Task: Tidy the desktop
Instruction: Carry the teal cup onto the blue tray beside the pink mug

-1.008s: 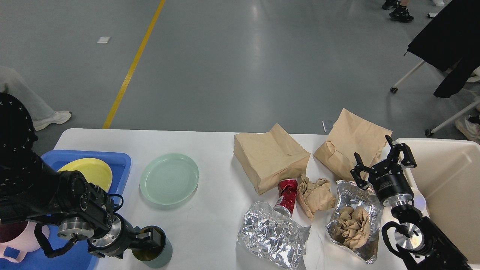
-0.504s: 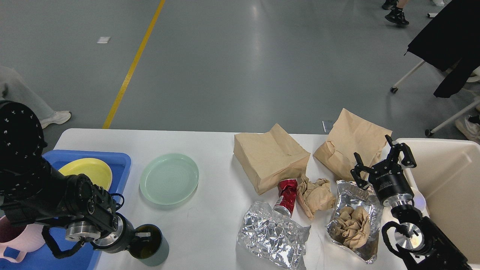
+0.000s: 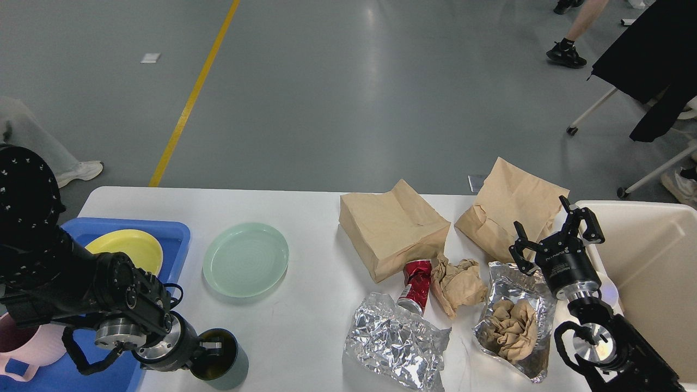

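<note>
The white desktop (image 3: 305,218) carries dishes on the left and litter on the right. At its near left edge stands a dark green cup (image 3: 231,366). My left gripper (image 3: 211,348) grips the cup's rim, one finger inside it. A pale green plate (image 3: 245,259) lies beside the blue tray (image 3: 177,231). My right gripper (image 3: 554,233) hovers open over the edge of the right brown paper bag (image 3: 506,201), with nothing between its fingers.
A yellow plate (image 3: 128,247) and a pink cup (image 3: 24,348) sit in the tray. A second paper bag (image 3: 392,226), a crushed red can (image 3: 415,283), crumpled brown paper (image 3: 457,283) and foil pieces (image 3: 395,343) (image 3: 514,318) lie mid-right. A cream bin (image 3: 653,261) stands at the right edge.
My left gripper and the dark green cup shifted left toward the tray, then slightly back right. The right arm has not moved. A person walked in the background.
</note>
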You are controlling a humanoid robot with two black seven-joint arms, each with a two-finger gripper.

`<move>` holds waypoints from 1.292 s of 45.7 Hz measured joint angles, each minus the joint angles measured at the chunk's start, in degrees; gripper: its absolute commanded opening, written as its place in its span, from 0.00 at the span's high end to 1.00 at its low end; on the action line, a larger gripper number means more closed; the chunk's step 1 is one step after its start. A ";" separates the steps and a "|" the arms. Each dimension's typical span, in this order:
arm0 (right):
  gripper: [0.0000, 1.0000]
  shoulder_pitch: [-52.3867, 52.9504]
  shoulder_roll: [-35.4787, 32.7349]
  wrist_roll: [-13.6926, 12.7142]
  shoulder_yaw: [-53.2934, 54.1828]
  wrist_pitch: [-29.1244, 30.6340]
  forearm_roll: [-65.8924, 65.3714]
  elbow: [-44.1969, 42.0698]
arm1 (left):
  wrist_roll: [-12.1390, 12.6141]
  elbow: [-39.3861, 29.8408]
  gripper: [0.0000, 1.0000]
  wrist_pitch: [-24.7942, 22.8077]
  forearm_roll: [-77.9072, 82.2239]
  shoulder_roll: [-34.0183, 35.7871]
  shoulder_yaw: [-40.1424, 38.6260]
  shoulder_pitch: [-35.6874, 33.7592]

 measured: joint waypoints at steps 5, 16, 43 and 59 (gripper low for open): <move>0.00 0.00 0.00 0.00 0.00 0.00 0.00 0.00 | 0.00 -0.92 1.00 -0.75 0.09 0.90 0.91 -1.93; 0.00 0.00 0.00 0.00 0.00 0.00 0.00 -0.02 | 0.77 -5.54 1.00 -8.15 0.99 5.10 4.07 -14.92; 0.00 0.00 -0.09 0.00 0.00 -0.03 0.00 -0.03 | -3.25 -8.44 1.00 -23.45 15.02 19.44 10.08 -34.88; 0.00 -0.01 -0.10 0.00 0.00 0.03 -0.01 0.05 | -8.85 12.53 1.00 -31.07 28.25 28.43 2.03 -12.94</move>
